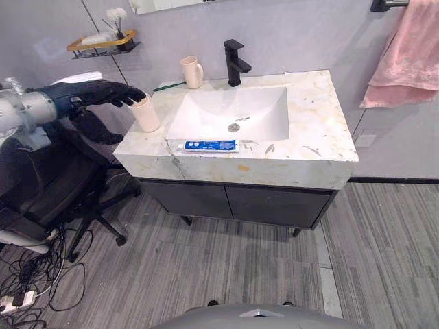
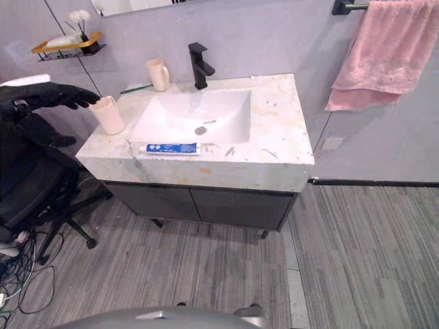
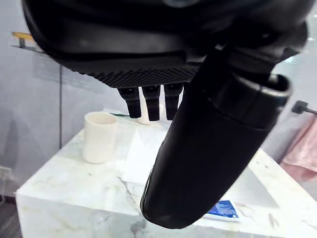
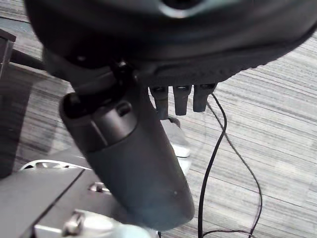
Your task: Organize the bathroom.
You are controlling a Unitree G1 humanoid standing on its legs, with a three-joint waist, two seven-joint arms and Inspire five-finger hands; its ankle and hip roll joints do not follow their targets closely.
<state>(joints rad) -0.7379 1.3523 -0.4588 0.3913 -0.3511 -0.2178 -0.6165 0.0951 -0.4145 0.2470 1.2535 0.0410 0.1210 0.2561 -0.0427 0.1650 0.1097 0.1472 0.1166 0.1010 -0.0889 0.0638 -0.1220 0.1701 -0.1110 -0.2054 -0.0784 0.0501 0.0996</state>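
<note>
Reaching: your left hand [image 1: 103, 92] comes in from the left of the vanity with fingers straight and spread, fingertips [image 1: 137, 96] short of the beige cup [image 1: 146, 113], holding nothing.
Contact: you are not yet touching the rim; the head views leave that unclear, and the left wrist view shows the cup [image 3: 99, 137] standing free past your fingers.
Cup position: it stands upright on the marble countertop [image 1: 322, 137], near the left edge and just beside the sink basin [image 1: 233, 110].
Other items: a toothpaste tube [image 1: 209, 145] lies flat along the front lip of the basin; a handled mug [image 1: 192, 71] stands at the back beside the black faucet [image 1: 235, 62], with a green toothbrush [image 1: 169, 86] lying near it.
Right hand: your right hand [image 4: 148, 153] hangs low over the striped floor, fingers relaxed, empty.
Risk one: pressing the rim from above could tip the cup off the counter's left edge.
Risk two: closing too early could pinch one wall and let it slip.
Risk three: a swing toward the mug could sweep the toothbrush away.
</note>
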